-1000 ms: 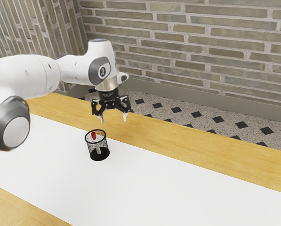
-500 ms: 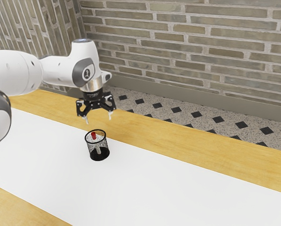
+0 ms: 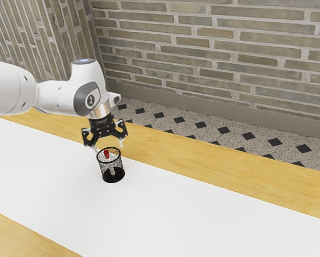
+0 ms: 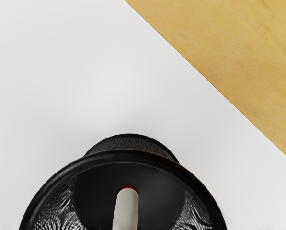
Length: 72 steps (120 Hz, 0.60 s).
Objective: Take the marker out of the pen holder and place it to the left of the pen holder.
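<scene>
- a wall [image 3: 218, 43] of long bricks, beige and grey, with pale mortar;
- a plain baseboard [image 3: 202, 103] along its foot;
- a speckled floor [image 3: 235, 137] with dark diamonds;
- a table [image 3: 229, 168] of yellowish wood, bearing a white band [image 3: 202, 219];
- the light is soft and even.

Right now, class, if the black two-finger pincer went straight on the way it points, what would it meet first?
Likely the black mesh pen holder at its rim, or the red-and-white marker inside: the pincer points down at them, open. Depth is unclear, so I cannot tell which comes first.
</scene>
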Each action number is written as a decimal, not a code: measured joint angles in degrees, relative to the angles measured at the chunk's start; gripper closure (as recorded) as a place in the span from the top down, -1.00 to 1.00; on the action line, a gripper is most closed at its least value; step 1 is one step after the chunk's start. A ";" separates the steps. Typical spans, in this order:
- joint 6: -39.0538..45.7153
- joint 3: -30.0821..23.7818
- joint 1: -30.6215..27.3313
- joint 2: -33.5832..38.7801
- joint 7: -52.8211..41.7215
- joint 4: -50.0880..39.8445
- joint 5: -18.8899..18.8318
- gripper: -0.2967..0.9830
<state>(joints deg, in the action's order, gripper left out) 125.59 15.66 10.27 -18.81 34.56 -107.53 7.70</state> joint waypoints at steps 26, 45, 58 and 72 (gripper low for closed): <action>2.42 -1.22 0.03 2.58 0.34 -4.00 0.84 0.49; 2.66 -1.25 0.02 3.77 0.51 -5.76 1.02 0.47; 2.62 -1.25 0.02 4.34 0.61 -6.74 1.05 0.46; 2.29 -1.25 0.02 4.69 0.68 -6.96 1.06 0.38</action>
<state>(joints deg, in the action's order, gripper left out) 127.88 14.41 10.29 -14.12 35.24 -114.49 8.76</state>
